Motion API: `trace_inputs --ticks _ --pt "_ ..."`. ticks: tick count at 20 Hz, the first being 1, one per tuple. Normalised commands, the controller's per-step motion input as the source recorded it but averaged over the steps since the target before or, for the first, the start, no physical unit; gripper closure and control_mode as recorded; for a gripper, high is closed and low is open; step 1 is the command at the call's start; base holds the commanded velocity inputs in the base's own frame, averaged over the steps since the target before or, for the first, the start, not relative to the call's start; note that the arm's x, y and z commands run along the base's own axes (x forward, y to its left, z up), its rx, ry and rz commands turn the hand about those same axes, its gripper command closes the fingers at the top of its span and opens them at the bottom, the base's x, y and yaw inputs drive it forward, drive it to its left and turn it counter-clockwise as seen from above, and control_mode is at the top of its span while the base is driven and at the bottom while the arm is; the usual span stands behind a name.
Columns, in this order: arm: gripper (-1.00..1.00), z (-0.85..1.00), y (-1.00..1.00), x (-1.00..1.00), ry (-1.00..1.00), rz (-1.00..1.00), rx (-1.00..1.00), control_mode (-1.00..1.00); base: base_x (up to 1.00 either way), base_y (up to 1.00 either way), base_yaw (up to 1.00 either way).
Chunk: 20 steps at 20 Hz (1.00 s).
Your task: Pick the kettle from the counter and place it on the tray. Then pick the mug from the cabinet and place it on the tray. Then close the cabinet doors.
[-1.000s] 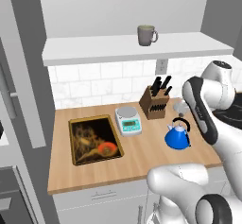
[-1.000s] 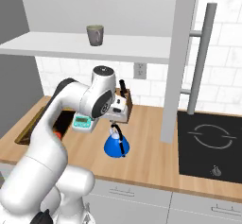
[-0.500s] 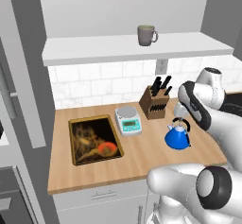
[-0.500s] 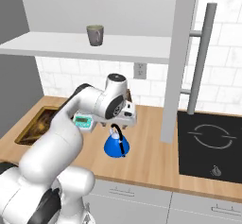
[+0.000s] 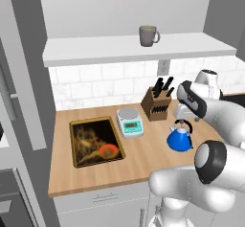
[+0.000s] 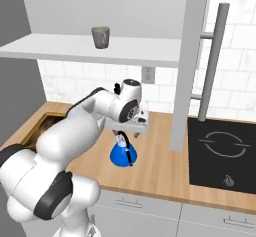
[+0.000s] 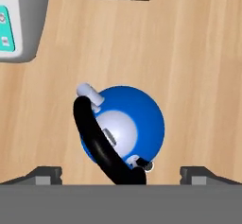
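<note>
On the counter (image 5: 143,164), left to right, lie the tray (image 5: 94,141), a scale (image 5: 129,121), a knife block (image 5: 158,103) and the kettle (image 5: 181,139). The mug (image 5: 149,35) stands on the cabinet (image 5: 95,49) shelf above. The fingers (image 7: 47,173) are spread wide, empty, directly above the kettle.
</note>
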Motion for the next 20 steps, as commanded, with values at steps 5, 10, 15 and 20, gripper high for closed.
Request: trace_inputs --ticks 5,10,15,20 --pt "-1.0 -0.31 -0.02 0.12 0.0 0.09 0.0 -1.0 0.0 0.0 0.0" --pt "-1.0 -0.24 0.0 0.01 0.0 0.11 -0.01 -1.0 0.0 0.0 0.0" --pt "-1.0 -0.26 0.07 -0.04 -0.02 0.08 -0.09 -1.0 0.0 0.0 0.0" --pt "1.0 -0.19 0.12 -0.08 -0.13 0.12 -0.12 -1.0 0.0 0.0 0.0"
